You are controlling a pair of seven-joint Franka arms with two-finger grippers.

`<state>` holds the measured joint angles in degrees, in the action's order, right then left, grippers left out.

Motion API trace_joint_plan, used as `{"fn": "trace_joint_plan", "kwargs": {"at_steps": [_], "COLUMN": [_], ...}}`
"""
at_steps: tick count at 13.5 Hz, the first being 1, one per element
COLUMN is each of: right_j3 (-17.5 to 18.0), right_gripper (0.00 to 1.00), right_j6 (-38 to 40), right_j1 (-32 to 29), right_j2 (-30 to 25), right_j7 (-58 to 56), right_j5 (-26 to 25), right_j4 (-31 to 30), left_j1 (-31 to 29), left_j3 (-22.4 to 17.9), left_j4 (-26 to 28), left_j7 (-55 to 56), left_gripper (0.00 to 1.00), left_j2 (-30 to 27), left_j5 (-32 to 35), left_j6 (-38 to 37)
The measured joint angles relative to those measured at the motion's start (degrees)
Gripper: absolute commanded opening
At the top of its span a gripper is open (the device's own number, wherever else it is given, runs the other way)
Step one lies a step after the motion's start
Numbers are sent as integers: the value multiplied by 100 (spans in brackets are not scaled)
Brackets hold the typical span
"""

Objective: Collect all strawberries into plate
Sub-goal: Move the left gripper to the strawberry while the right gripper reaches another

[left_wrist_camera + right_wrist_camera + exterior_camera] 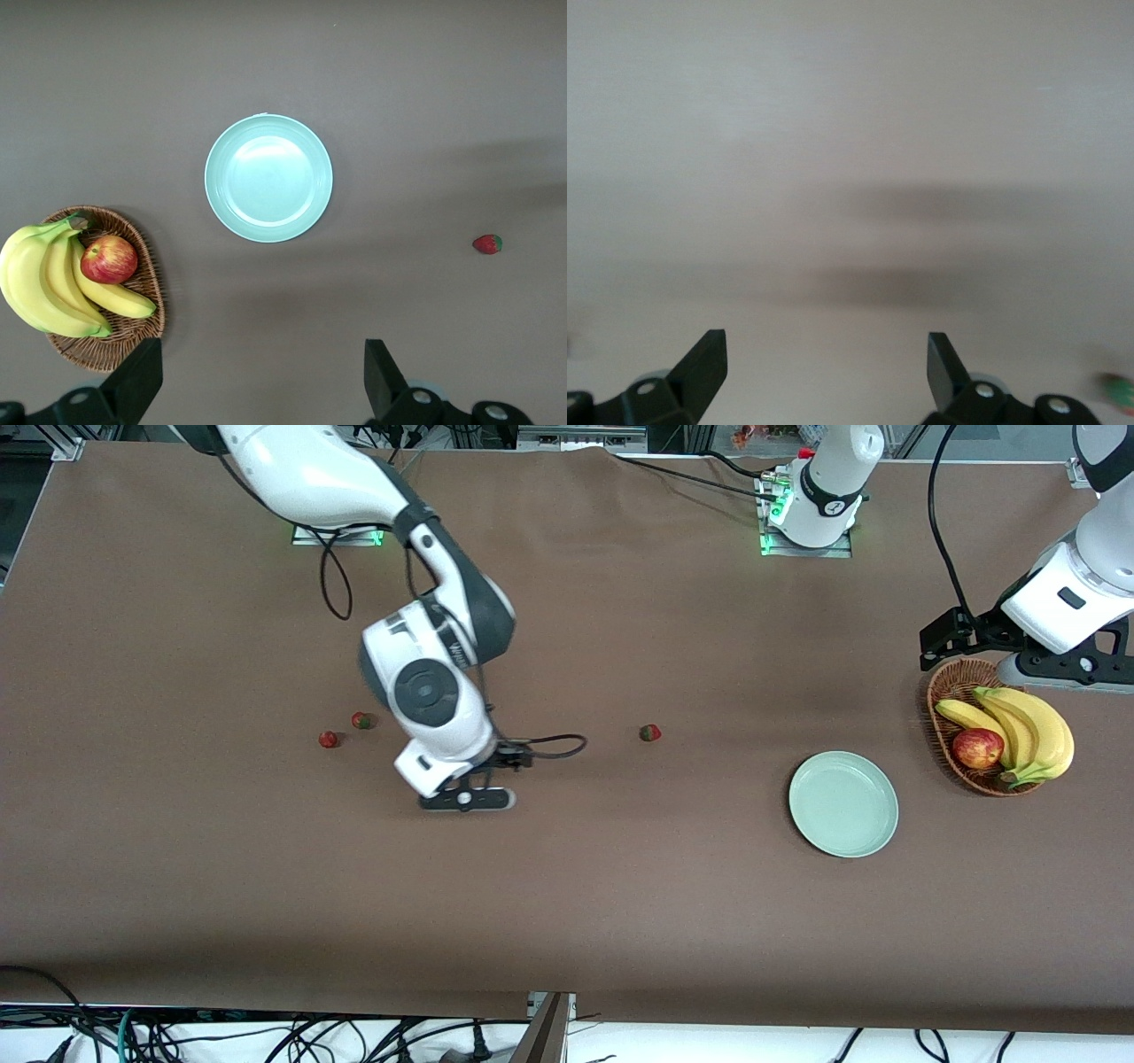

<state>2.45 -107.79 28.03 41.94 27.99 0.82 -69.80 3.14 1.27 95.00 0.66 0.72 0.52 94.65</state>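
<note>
**Both sets of fingers spread wide, plate still bare**

Fingers on the right gripper (pixel 824 367) stand wide apart with nothing between them, low over bare brown surface (pixel 567 921). The left gripper (pixel 261 376) hangs over the wicker basket (pixel 941 691) at its own end of the table; its fingers are also wide and hold nothing, and that arm moves slowly.

None of the three strawberries is on the plate (pixel 843 803). Two lie close together toward the right arm's end: one strawberry (pixel 329 739) and a second (pixel 361 720) a little farther from the front camera. The third strawberry (pixel 650 732) sits alone between the right gripper and the plate, well apart from both. The basket beside the plate holds bananas (pixel 1023 731) and an apple (pixel 977 747).

Risks, as a judgement: the berries are tiny and rounded, so fingers closing off-centre could flick one away or roll it; a hard squeeze could crush it. The apple is also red and could be mistaken for a target.

Some writing shows on the right arm's wrist housing, too small to read
</note>
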Motion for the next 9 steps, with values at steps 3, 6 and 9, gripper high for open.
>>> {"fn": "trace_joint_plan", "kwargs": {"at_steps": [3, 6, 9], "right_j3": [-27, -166, -447], "right_gripper": [100, 100, 100], "right_j6": [887, 1253, 1091], "right_j1": [-633, -1069, -1109], "right_j2": [-157, -261, -410], "right_j7": [-685, -1217, -1298], "right_j5": [-13, -15, -15], "right_j4": [-4, -155, -700], "left_j1": [5, 25, 96], "left_j3": [175, 805, 1303], "left_j4": [14, 73, 107], "left_j7": [131, 205, 268], "left_gripper": [100, 100, 100], "left_j2": [108, 556, 1310], "left_j5": [-421, -463, -463], "left_j6": [-309, -450, 166]}}
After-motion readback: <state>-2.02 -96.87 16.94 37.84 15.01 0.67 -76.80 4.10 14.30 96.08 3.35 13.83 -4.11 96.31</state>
